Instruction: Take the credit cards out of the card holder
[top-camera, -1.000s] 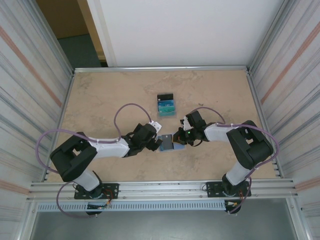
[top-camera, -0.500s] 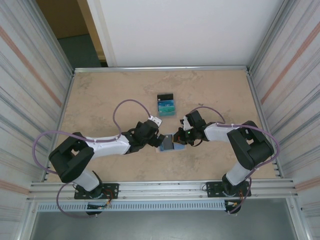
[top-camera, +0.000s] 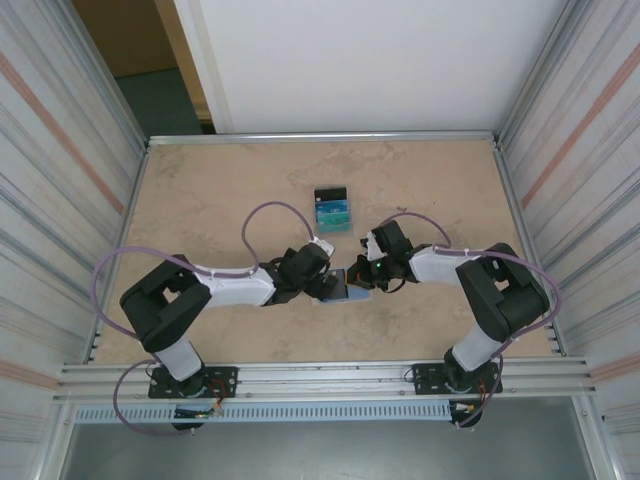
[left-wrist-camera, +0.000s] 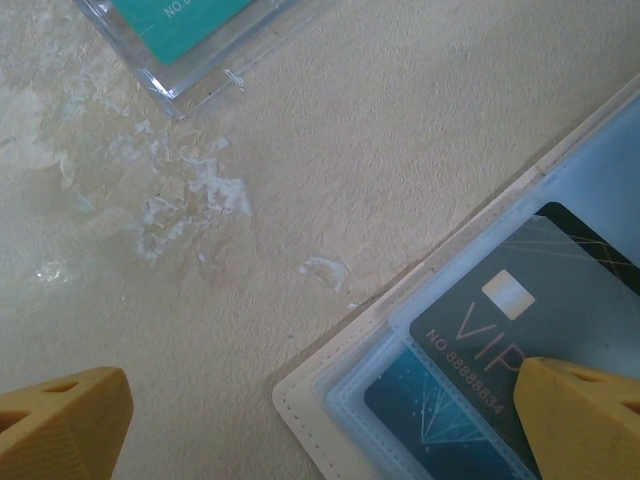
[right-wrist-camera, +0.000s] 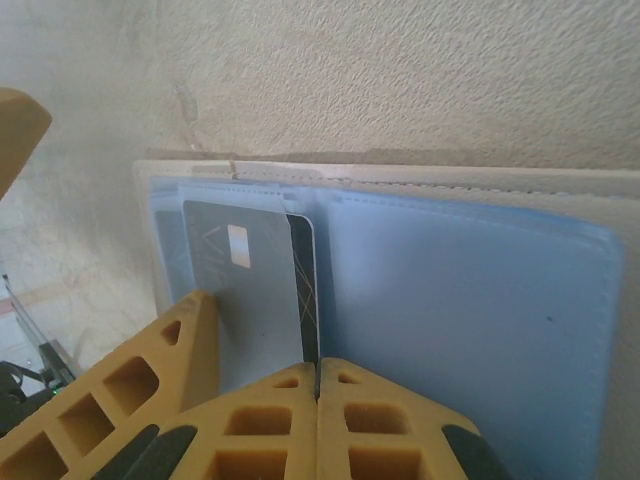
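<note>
Tan stitched card holder (right-wrist-camera: 480, 300) lies open on the grainy desk (left-wrist-camera: 350, 150), matte grey VIP card (left-wrist-camera: 505, 325) poking out. Left gripper (left-wrist-camera: 320, 420) has its jaws wide apart, right gripper (right-wrist-camera: 318, 380) has its jaws pressed together.

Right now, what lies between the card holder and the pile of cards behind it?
Only bare, scuffed table separates the card holder from the pile of cards, as the left wrist view shows.

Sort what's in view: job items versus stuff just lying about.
Job:
- open tan-beige folding card holder with pale blue lining
- grey plastic VIP card in its pocket
- dark teal-patterned card beneath it

Lying about:
- small stack of teal and black cards farther back
- whitish smears on the beige tabletop
</note>
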